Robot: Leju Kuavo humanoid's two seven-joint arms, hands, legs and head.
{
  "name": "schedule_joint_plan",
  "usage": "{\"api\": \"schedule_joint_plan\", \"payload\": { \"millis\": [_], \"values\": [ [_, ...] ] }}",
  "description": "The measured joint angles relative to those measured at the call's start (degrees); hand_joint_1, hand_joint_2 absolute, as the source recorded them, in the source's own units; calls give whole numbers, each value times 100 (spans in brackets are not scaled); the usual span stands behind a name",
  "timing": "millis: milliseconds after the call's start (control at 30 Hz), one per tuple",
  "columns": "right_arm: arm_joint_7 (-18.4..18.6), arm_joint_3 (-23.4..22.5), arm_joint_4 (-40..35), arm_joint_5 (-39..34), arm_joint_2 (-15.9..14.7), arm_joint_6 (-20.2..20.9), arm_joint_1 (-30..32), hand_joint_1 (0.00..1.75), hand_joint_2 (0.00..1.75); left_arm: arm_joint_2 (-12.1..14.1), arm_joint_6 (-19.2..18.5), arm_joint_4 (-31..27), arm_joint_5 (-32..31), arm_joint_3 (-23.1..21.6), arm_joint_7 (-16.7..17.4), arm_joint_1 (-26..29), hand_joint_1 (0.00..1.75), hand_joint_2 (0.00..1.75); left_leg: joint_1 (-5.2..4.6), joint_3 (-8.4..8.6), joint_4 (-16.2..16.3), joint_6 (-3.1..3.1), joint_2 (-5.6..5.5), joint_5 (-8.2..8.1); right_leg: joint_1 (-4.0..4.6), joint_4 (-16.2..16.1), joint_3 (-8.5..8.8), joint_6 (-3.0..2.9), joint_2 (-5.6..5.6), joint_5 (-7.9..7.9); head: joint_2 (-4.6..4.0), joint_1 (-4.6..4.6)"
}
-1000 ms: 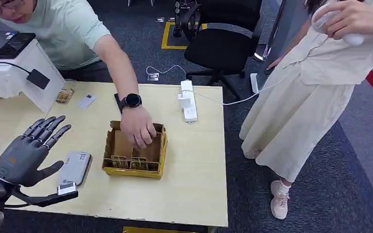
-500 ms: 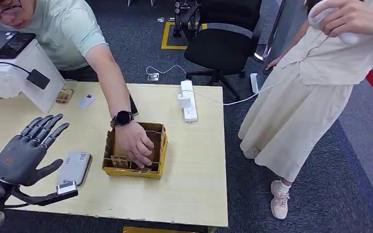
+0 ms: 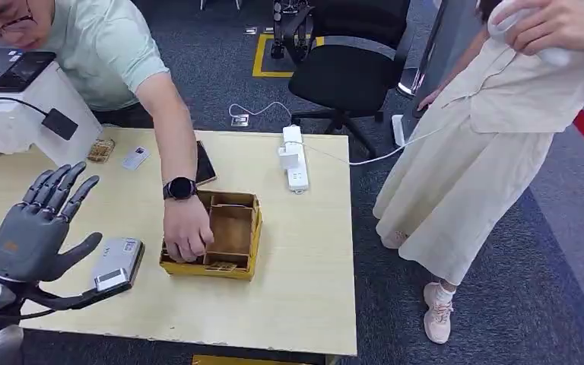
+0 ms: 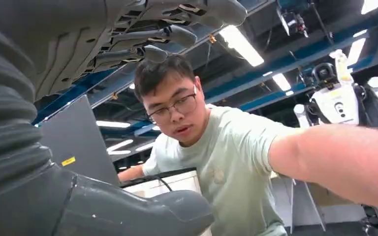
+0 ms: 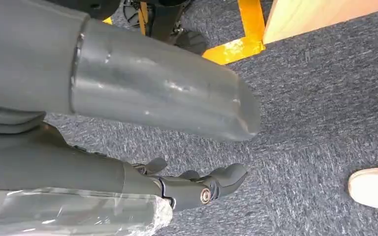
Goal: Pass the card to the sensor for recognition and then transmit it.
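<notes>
A humanoid robot's left robot hand (image 3: 34, 232) hovered above the table (image 3: 304, 281), fingers spread and grasping nothing, while a person's hand (image 3: 187, 236) reached into a yellow divided box (image 3: 232, 232) off to the robot hand's right. Just beside the thumb lay a grey sensor (image 3: 116, 264). A small white card (image 3: 135, 157), possibly the one to be scanned, rested well beyond the fingertips, near the far table edge beside a dark phone (image 3: 204, 163). The card looked thin, light and stiff, likely to lie flush and slip on the smooth tabletop; pinching it by one edge would probably serve best. The right robot hand (image 5: 197, 184) hung low over the carpet, its fingers open and holding nothing.
</notes>
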Motion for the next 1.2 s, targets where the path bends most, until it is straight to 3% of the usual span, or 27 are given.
{"api": "schedule_joint_plan", "payload": {
  "millis": [300, 733, 1200],
  "values": [
    [98, -9, 0, 2, 0, 13, 2, 0, 0, -46, -13, 2, 17, 0, 0, -43, 0, 175, 0, 0, 0, 0, 1, 0, 0, 0, 0, 0, 1, 0, 0, 2],
    [155, -17, 0, 17, 0, 70, 4, 0, 0, 232, -107, 2, 22, 0, 0, -24, 0, 175, 0, -1, 0, 0, 0, 0, 0, 0, 0, 0, 1, 0, 0, 4],
    [140, -92, 0, 48, 0, 63, 4, 0, 0, 232, -15, 0, -68, 2, 103, 95, 0, 175, 0, -1, 0, 0, 0, 0, 0, 0, 1, 0, 0, 0, 0, 0]
  ]
}}
